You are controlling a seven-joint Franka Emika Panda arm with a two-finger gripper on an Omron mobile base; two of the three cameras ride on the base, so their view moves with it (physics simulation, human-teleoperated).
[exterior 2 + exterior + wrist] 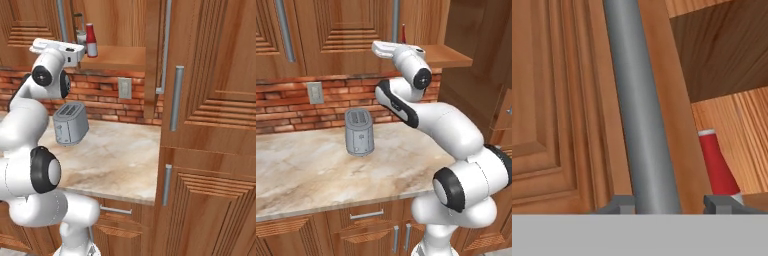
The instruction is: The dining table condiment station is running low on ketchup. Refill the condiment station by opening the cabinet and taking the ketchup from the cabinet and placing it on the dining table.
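Hand view: gripper (668, 204) spread, straddling cabinet (557, 100) door handle (639, 110), not clamped. Door part-open; ketchup (91, 40) on the shelf inside, untouched. Left: finish opening, grab bottle, move to dining table.

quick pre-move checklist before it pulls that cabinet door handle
1. Long silver bar handle sits between the end effector fingertips: ok.
2. Fingers clamped on the handle: not ok; the tips stand either side of it and a gap is visible.
3. Carved wooden wall cabinet door fully open: not ok, partly ajar.
4. Small red ketchup bottle upright on the shelf: ok.
5. Grey metal toaster sits low on the beige marble counter, clear of the door swing: ok.
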